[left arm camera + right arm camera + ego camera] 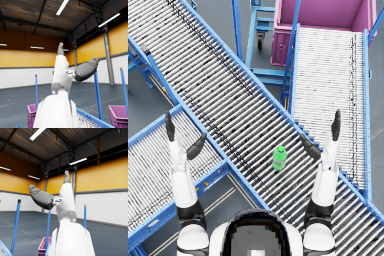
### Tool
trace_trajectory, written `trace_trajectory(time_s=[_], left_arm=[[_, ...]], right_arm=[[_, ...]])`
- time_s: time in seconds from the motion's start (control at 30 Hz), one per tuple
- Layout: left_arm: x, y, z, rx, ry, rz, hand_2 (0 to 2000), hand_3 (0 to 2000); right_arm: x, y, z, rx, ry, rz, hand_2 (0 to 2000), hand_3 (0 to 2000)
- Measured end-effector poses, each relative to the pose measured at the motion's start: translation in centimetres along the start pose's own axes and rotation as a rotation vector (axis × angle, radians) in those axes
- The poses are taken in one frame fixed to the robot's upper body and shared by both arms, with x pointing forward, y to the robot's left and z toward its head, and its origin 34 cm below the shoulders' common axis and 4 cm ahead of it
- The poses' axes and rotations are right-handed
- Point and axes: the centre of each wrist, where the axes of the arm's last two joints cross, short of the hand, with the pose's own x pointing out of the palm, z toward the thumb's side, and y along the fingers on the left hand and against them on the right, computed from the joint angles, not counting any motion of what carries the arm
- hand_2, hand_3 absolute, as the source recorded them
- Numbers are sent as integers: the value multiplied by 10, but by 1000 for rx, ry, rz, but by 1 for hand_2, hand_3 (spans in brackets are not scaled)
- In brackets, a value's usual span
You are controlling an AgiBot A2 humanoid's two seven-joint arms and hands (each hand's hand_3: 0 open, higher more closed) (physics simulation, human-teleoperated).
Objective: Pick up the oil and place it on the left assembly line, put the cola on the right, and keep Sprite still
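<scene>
No text, label or number can be read anywhere.

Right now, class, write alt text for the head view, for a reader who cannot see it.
A green bottle stands upright on the diagonal roller conveyor, between the robot's open left hand and right hand, neither touching it. A magenta bin sits beyond the right conveyor.

A magenta bin [279,47] (open-topped) shows over grey floor [213,20], with strip lights [62,7] above yellow walls [25,58].
</scene>
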Motion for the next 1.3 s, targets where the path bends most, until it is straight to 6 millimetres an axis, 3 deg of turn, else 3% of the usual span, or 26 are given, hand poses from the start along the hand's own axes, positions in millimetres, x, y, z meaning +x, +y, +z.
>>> trace_trajectory(time_s=[1.3], left_arm=[[-1, -5, 1, -1, -3, 8, 0, 0]], right_arm=[[-1, -4, -1, 1, -4, -11, 0, 0]])
